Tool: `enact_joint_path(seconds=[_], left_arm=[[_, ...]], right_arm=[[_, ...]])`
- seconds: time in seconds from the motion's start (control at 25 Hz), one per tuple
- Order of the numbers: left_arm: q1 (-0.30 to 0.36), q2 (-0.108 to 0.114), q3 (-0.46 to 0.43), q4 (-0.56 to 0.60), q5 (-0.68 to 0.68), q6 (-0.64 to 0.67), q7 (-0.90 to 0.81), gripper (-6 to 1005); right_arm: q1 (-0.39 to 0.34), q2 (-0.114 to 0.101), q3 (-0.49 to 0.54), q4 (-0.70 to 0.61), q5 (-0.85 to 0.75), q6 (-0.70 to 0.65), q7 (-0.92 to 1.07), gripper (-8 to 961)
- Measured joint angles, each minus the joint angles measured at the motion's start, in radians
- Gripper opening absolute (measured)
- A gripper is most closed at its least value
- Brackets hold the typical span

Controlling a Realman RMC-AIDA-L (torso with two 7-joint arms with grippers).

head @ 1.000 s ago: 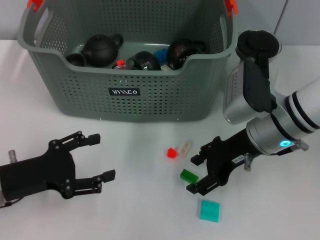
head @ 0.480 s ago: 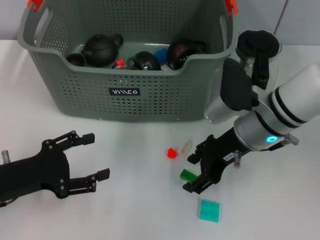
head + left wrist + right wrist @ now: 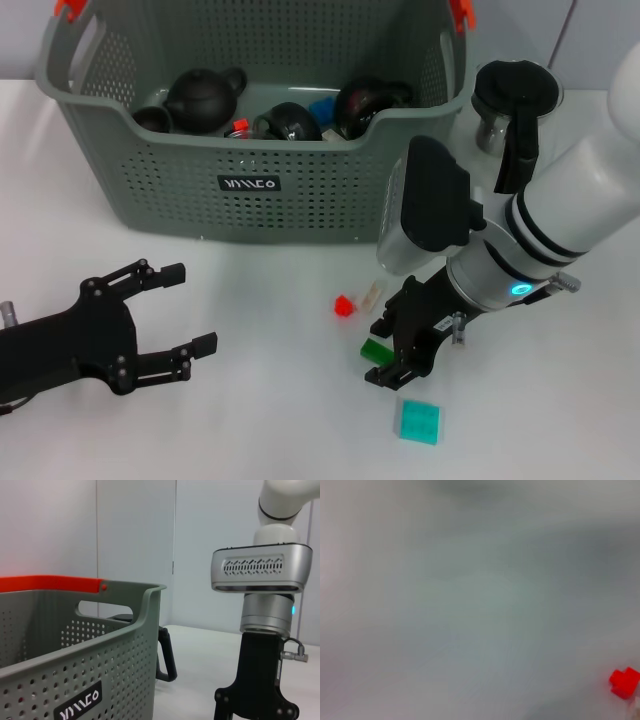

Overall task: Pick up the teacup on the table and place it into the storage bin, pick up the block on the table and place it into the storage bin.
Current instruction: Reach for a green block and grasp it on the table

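Note:
My right gripper (image 3: 381,352) is open and low over the table (image 3: 260,420), one finger on each side of a small green block (image 3: 374,349). The right wrist view shows only blurred tabletop and a red block (image 3: 624,681). That red block (image 3: 344,305) and a beige block (image 3: 372,294) lie just beyond the gripper, and a teal block (image 3: 419,420) lies nearer me. The storage bin (image 3: 250,185) stands at the back with dark tea ware (image 3: 205,97) inside. No teacup shows on the table. My left gripper (image 3: 190,308) rests open at the front left.
A glass jug with a black handle (image 3: 515,105) stands right of the bin. In the left wrist view the bin wall (image 3: 75,680), the jug handle (image 3: 167,652) and my right arm's gripper body (image 3: 257,700) appear.
My right arm has swung left, bringing its open gripper around the green block. The left gripper has shifted slightly left.

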Motion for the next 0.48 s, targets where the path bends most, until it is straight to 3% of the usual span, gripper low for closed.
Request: enact_joint_path(seconds=[0.48], left_arm=[[-0.002, -0.009, 0.0, 0.003, 0.0, -0.003, 0.0, 885]], right_arm=[[-0.01, -0.008, 0.0, -0.001, -0.008, 0.017, 0.046, 568]])
